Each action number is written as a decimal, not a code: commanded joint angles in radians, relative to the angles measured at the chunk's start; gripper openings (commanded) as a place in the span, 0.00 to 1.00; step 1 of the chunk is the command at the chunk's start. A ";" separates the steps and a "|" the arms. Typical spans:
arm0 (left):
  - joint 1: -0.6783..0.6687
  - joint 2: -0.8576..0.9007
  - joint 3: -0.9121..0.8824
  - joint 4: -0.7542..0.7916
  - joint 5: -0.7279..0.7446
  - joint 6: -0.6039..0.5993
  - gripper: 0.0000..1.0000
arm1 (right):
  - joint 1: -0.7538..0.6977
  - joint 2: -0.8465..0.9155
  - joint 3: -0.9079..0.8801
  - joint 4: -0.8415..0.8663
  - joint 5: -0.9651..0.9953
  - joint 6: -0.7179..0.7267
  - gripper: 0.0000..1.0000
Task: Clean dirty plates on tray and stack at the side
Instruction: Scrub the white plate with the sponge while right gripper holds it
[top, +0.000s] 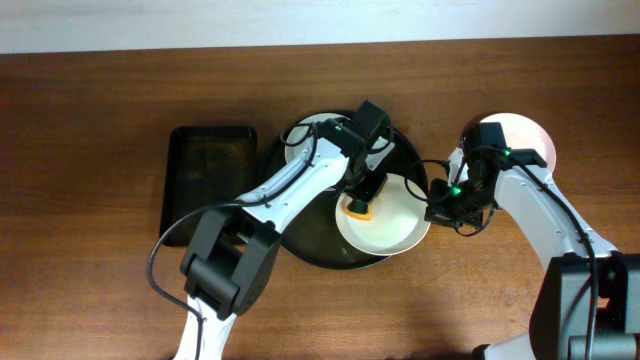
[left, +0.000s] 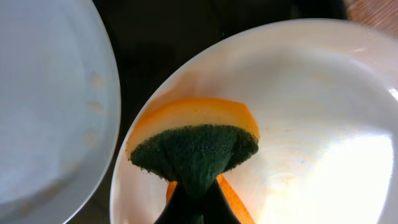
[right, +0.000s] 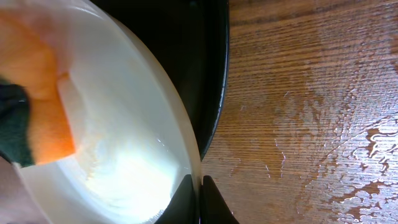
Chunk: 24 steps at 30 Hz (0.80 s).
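Note:
The round black tray (top: 310, 250) holds two white plates. My left gripper (top: 362, 195) is shut on an orange sponge with a green scouring side (left: 196, 149) and presses it onto the near plate (top: 395, 225), also in the left wrist view (left: 311, 112). My right gripper (top: 437, 200) is shut on that plate's right rim (right: 194, 168), which overhangs the tray's rim (right: 217, 93). A second plate (top: 305, 135) lies at the tray's back, partly hidden by my left arm; it shows faint smears in the left wrist view (left: 50, 106). A third plate (top: 520, 135) sits on the table at the right.
A smaller rectangular black tray (top: 208, 175) lies left of the round tray. The brown wooden table (right: 311, 74) has water streaks and drops right of the tray (right: 367, 137). The arms' cables hang over the tray's left and right parts.

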 joint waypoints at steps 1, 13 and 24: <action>0.005 -0.089 0.025 0.053 0.026 -0.006 0.00 | 0.007 -0.030 0.023 -0.001 -0.016 -0.007 0.04; 0.002 0.027 0.023 0.251 0.029 -0.128 0.00 | 0.007 -0.030 0.023 -0.003 -0.016 -0.007 0.04; -0.024 0.030 -0.030 0.136 0.086 -0.128 0.00 | 0.007 -0.030 0.023 -0.011 0.014 -0.003 0.04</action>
